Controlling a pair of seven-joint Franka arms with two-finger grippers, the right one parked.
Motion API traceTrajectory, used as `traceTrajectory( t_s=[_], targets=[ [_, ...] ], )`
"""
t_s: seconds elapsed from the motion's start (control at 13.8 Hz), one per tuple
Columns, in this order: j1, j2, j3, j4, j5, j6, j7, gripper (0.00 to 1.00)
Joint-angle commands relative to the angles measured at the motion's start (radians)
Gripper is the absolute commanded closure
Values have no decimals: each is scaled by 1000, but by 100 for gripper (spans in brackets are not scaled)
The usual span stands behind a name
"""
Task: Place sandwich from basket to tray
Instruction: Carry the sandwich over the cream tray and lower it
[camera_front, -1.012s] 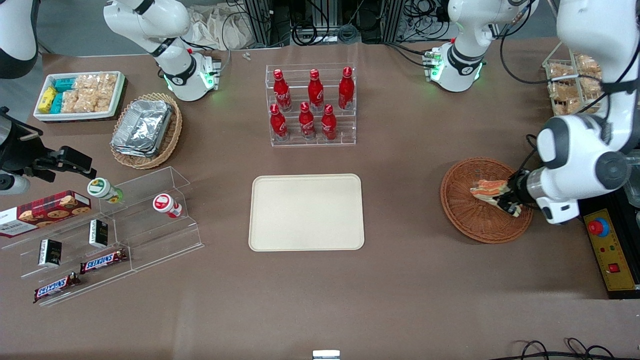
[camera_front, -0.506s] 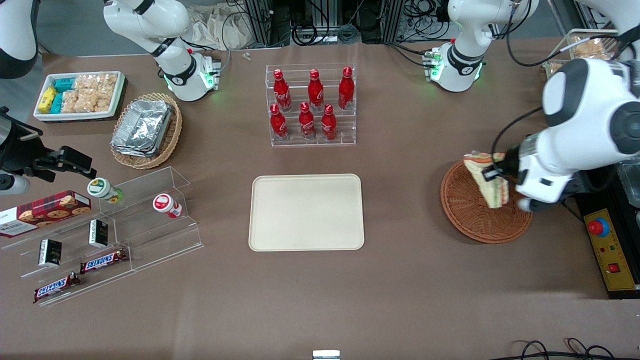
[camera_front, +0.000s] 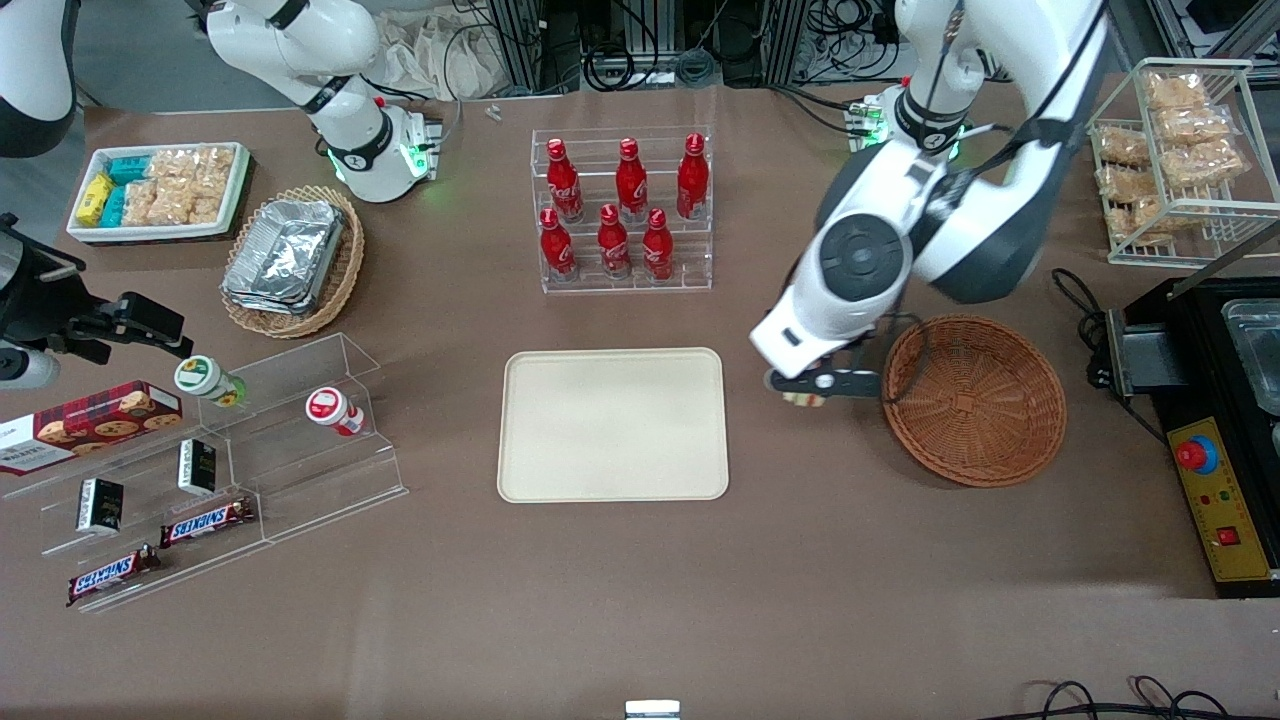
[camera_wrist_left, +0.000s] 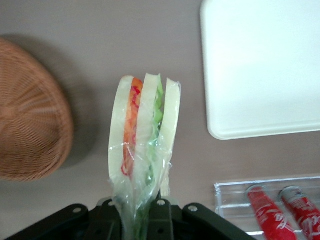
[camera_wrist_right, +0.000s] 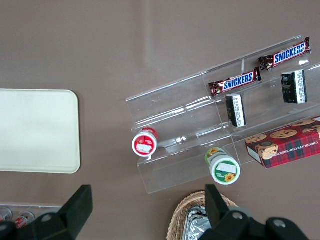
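The big brown table (camera_front: 640, 600) holds everything. On it lies the flat cream tray (camera_front: 613, 424), and it has nothing on it. Beside the tray, toward the working arm's end of the table, sits the round brown basket (camera_front: 974, 400), and nothing is in it now. The gripper (camera_front: 815, 388) hangs in the air over the bare table between the basket and the tray, close to the tray's edge. Its fingers are pinched onto the sandwich (camera_wrist_left: 142, 145), holding it by one end through its clear wrap, so the sandwich is up off the table and not in the basket or on the tray. In the front view only a tiny bit of sandwich peeks out under the arm, so it is hard to say how high it hangs. The sandwich looks light and soft. The bread would squash if squeezed hard, and the wrap looks slippery, so a gentle hold across the flat bread sides seems best.
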Motion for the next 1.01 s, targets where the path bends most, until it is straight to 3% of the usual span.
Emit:
traceTrajectory(
  t_s=[0.0,0.22,0.51,0.72,0.8,0.87,0.94],
  targets=[
    [-62,143,4,94,26,66,-8,100],
    [-104,259,5,97,35,228,-170,100],
    [-160,362,29,98,45,377,-241,100],
    [-193,401,54,101,144,408,-340,98],
    [-196,403,53,101,181,408,-379,63],
    [-196,401,53,100,196,408,-397,1],
    [-196,398,53,101,198,408,-402,0]
  ],
)
